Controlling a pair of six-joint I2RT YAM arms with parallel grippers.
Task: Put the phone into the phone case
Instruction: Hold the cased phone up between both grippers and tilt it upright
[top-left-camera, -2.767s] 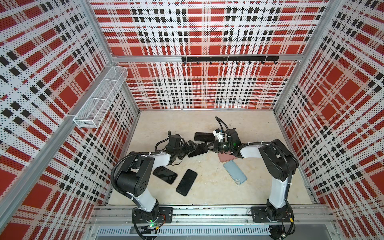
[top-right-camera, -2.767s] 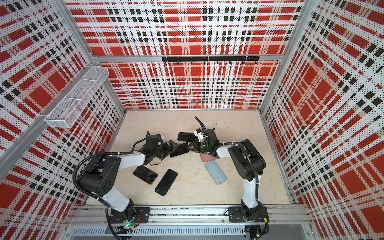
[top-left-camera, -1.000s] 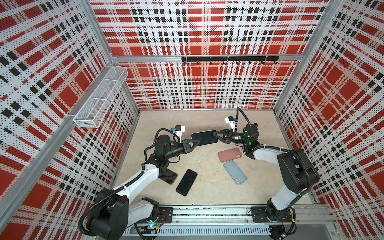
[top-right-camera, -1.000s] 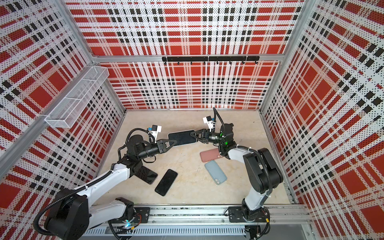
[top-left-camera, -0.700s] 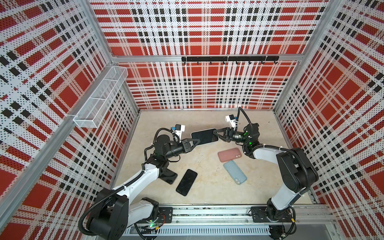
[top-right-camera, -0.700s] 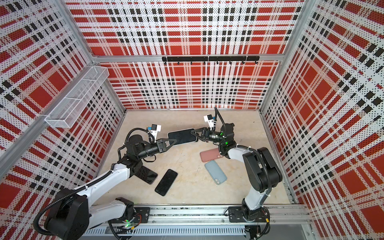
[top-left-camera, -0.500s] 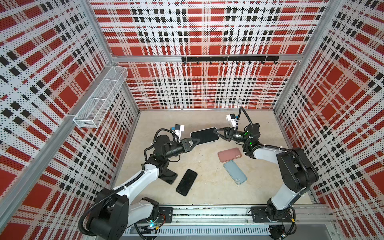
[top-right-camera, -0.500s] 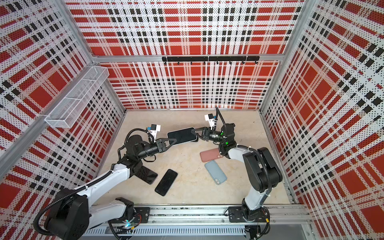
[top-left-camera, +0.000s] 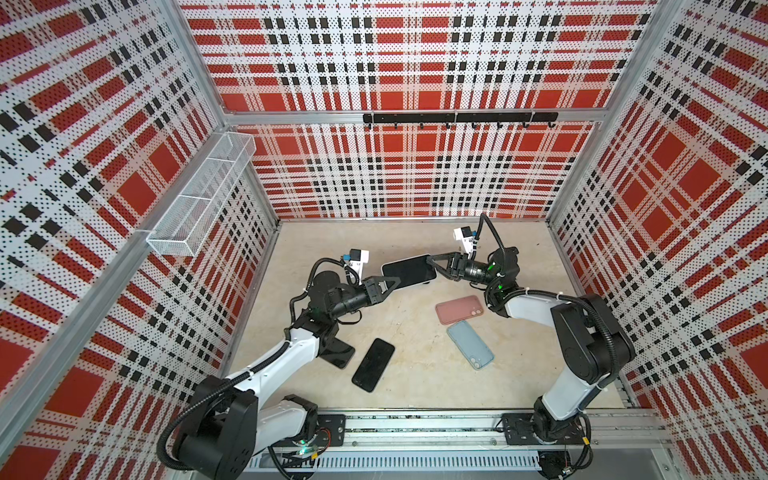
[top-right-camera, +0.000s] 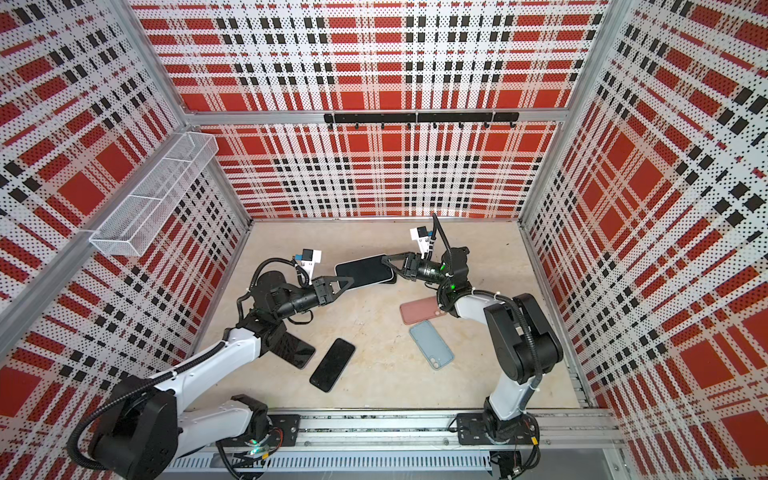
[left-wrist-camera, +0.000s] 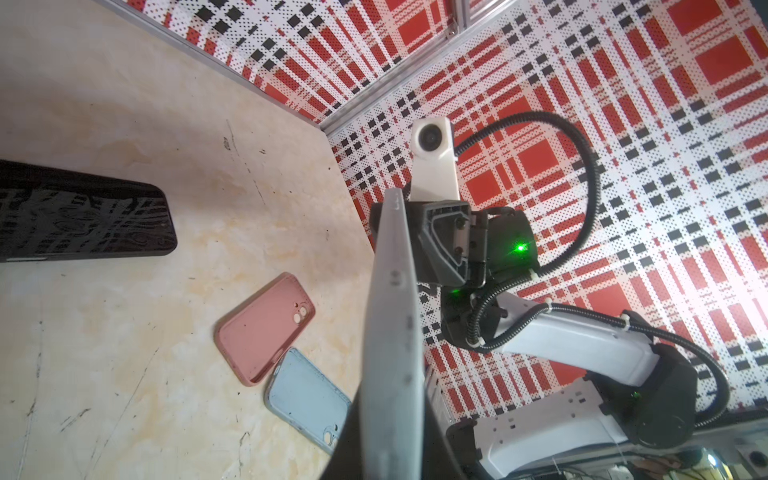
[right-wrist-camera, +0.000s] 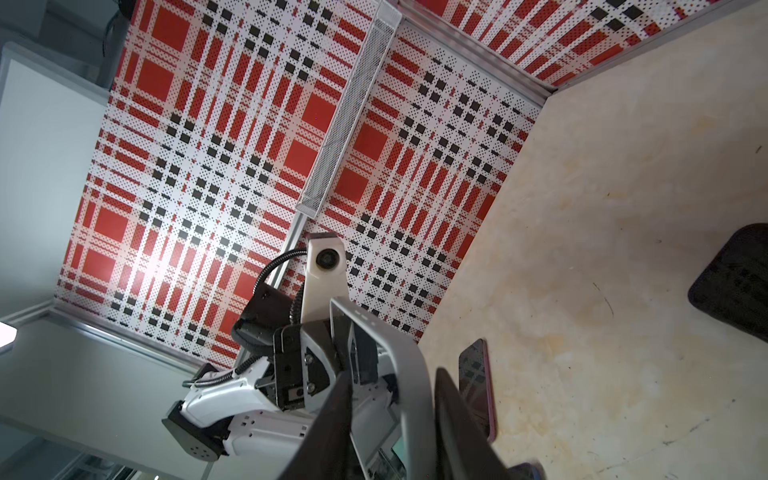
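Lifted off the table (top-left-camera: 415, 386) since earlier, the phone (top-left-camera: 409, 270) hangs between us. Our left gripper (top-left-camera: 392, 284) pinches one end; our right gripper (top-left-camera: 432, 267) straddles the other, though we cannot tell if it grips. The pink case (top-left-camera: 459, 309) and blue case (top-left-camera: 469, 344) lie below.

A grey phone (left-wrist-camera: 390, 332) is seen edge-on right up the middle, pinched at its near end between the dark fingers of the left gripper (left-wrist-camera: 390, 455). The right gripper (left-wrist-camera: 409, 232) is found at the far end, with one finger shown just beside the phone's edge and the other hidden behind it. Down on the beige table (left-wrist-camera: 124, 124) a black phone (left-wrist-camera: 83, 216) is laid flat, well apart from a pink case (left-wrist-camera: 266, 328) and a light blue case (left-wrist-camera: 309, 401), which are set just beside each other.
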